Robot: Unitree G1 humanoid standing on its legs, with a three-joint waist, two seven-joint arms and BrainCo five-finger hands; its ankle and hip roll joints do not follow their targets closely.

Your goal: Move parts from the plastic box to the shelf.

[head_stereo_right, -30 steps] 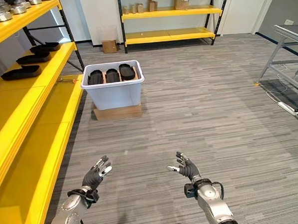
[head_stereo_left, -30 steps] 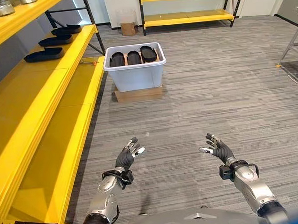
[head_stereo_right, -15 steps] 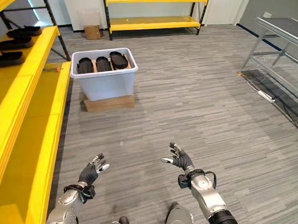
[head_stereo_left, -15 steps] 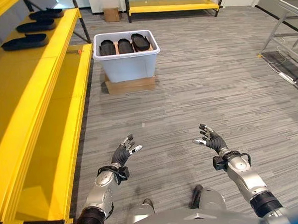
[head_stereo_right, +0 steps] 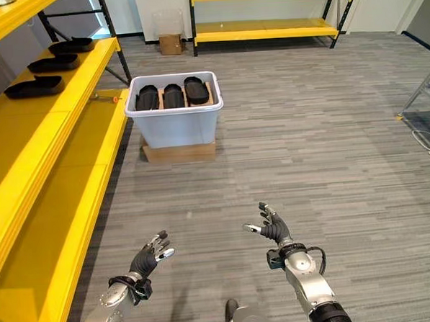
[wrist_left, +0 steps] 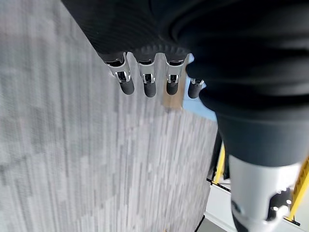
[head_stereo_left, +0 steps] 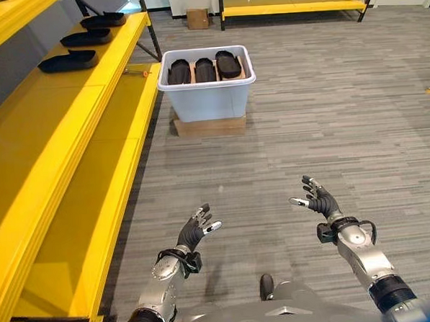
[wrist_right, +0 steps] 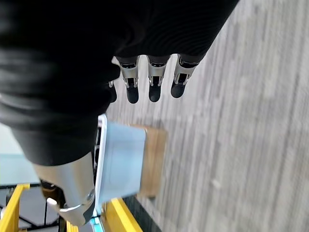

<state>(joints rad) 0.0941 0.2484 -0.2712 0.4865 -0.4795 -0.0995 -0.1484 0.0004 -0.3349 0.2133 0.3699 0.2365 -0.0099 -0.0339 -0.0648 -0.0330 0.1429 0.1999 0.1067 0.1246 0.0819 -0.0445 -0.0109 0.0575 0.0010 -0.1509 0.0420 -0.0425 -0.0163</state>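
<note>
3 parts [head_stereo_left: 205, 68] are seen in the plastic box [head_stereo_left: 207, 101] on the floor | 3 are laid on the shelf [head_stereo_left: 68, 104] | left hand [head_stereo_left: 193, 233] and right hand [head_stereo_left: 317, 202] are held spread, empty.

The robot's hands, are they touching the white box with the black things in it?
Apart. The left eye view shows the left hand and right hand open, with bare floor between them and the plastic box.
</note>
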